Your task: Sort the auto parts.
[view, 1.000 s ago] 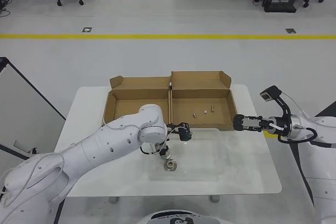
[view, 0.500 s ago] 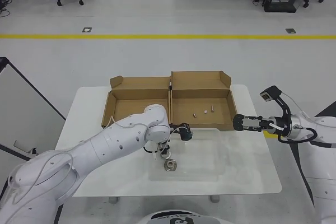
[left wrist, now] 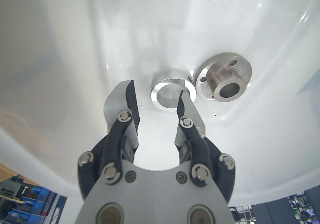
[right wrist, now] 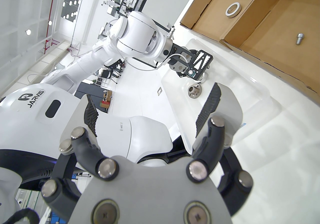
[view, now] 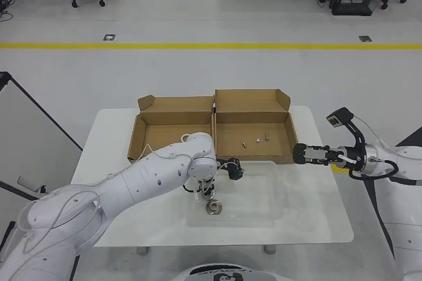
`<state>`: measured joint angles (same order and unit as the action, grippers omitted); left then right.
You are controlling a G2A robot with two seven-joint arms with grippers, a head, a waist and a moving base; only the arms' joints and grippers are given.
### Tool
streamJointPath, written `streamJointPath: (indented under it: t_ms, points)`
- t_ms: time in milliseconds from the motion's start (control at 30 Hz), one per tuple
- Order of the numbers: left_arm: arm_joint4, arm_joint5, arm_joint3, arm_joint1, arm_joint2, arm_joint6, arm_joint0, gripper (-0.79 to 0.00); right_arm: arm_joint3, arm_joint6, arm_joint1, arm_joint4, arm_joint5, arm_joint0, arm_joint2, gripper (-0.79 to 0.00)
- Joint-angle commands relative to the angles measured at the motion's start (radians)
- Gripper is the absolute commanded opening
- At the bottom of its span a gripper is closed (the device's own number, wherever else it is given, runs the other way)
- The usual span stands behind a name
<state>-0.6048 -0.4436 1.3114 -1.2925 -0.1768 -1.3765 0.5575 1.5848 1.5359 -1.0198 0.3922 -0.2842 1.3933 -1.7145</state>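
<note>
A silver ring (left wrist: 163,107) lies in a clear tray (view: 257,193), touching a flanged metal bushing (left wrist: 223,79). My left gripper (left wrist: 156,89) hangs open over the ring, with one fingertip (left wrist: 183,99) inside its hole and the other outside its rim. In the top view the left gripper (view: 207,194) stands just behind the bushing (view: 213,208). My right gripper (view: 299,154) is open and holds nothing, at the table's right side beside the boxes. The right wrist view has the left gripper (right wrist: 195,64) above the bushing (right wrist: 194,90).
Two open cardboard boxes stand side by side at the back. The left box (view: 162,133) holds a silver ring (right wrist: 233,9). The right box (view: 281,137) holds three small metal parts. The tray's right half is bare.
The left arm's elbow and wrist have shifted slightly to the right over the tray. The right arm has kept still.
</note>
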Motion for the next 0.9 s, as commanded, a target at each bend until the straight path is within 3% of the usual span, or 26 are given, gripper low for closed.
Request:
streamJointPath:
  t_ms: [0, 767, 833, 867]
  points:
    - [0.008, -0.002, -0.009, -0.004, 0.007, 0.002, -0.006, -0.431, 0.000, 0.000, 0.000, 0.000, 0.000, 0.000, 0.000, 0.000]
    - [-0.013, 0.007, -0.055, -0.038, 0.007, -0.007, 0.012, -0.446, 0.000, 0.000, 0.000, 0.000, 0.000, 0.000, 0.000, 0.000]
    - [-0.016, 0.009, -0.060, -0.042, 0.007, -0.009, 0.014, -0.462, 0.000, 0.000, 0.000, 0.000, 0.000, 0.000, 0.000, 0.000]
    - [-0.016, 0.009, -0.062, -0.043, 0.007, -0.009, 0.014, -0.523, 0.000, 0.000, 0.000, 0.000, 0.000, 0.000, 0.000, 0.000]
